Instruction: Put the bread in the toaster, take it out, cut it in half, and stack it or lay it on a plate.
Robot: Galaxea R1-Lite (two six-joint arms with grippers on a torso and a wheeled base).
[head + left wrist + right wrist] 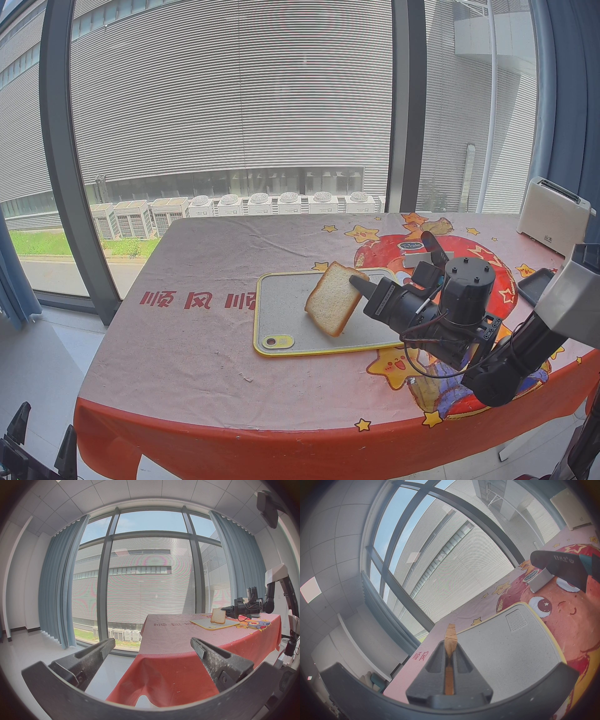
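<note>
Bread [333,299]: where is it?

— Over the board [281,325], near its middle. The bread is tilted, with one corner pointing down. I cannot tell whether that corner touches the board.

What holds it?

— The right gripper [356,282]. It comes in from 4 o'clock and is pinched on the bread's 2 o'clock corner. In the right wrist view the bread [450,637] shows edge-on, squeezed between the two fingers, with the board [500,648] beyond it.

And the other one?

— The left gripper [152,642] is spread wide with nothing between its fingers. It hangs low off the table's corner, at 8 o'clock from the board and well apart from it. From there the bread [218,616] looks nearly upright over the board [206,624].

Where is the toaster?

— The toaster [553,212] stands upright at 2 o'clock from the board, at the table's far right edge, well apart from the bread.

What else is there?

— A dark tray [536,284] lies at 3 o'clock from the board, past the right arm. A black-and-grey thing [431,250] lies just beyond the board's 1 o'clock corner, and I cannot tell what it is. The table [206,369] wears a pink and orange cloth.
</note>
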